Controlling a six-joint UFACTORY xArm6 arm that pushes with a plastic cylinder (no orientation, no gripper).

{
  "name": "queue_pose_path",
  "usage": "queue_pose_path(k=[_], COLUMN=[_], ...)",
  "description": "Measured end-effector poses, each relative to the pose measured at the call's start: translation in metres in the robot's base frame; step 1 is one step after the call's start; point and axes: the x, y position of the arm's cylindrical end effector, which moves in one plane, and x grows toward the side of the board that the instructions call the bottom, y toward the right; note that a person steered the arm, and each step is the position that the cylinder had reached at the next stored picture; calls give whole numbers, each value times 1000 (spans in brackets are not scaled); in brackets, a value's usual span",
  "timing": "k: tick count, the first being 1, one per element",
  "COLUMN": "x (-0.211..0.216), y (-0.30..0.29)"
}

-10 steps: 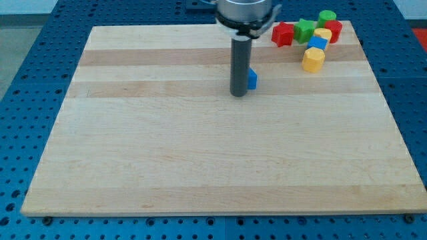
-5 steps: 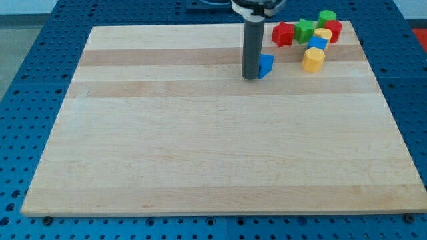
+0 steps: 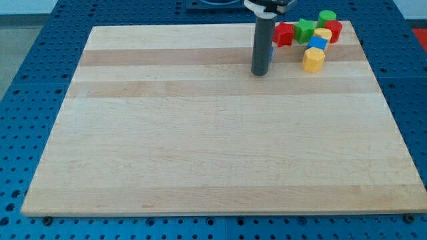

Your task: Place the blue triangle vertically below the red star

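The red star [image 3: 283, 34] lies near the view's top right of the wooden board [image 3: 200, 147]. The blue triangle [image 3: 272, 52] is almost hidden behind my rod; only a thin blue sliver shows at the rod's right edge, just below and left of the red star. My tip [image 3: 260, 74] rests on the board right beside the triangle, on its lower-left side.
To the right of the red star stand a green star [image 3: 305, 29], a green cylinder [image 3: 327, 17], a red block [image 3: 333, 30], a yellow block [image 3: 323, 34], a blue cube [image 3: 317, 44] and a yellow hexagon [image 3: 313, 60].
My tip has moved up and to the right, pushing the blue triangle toward the red star. The triangle is now mostly hidden behind the rod.
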Motion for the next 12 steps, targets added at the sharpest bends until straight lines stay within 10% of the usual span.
queue_pose_path(k=[12], x=[-57], y=[26])
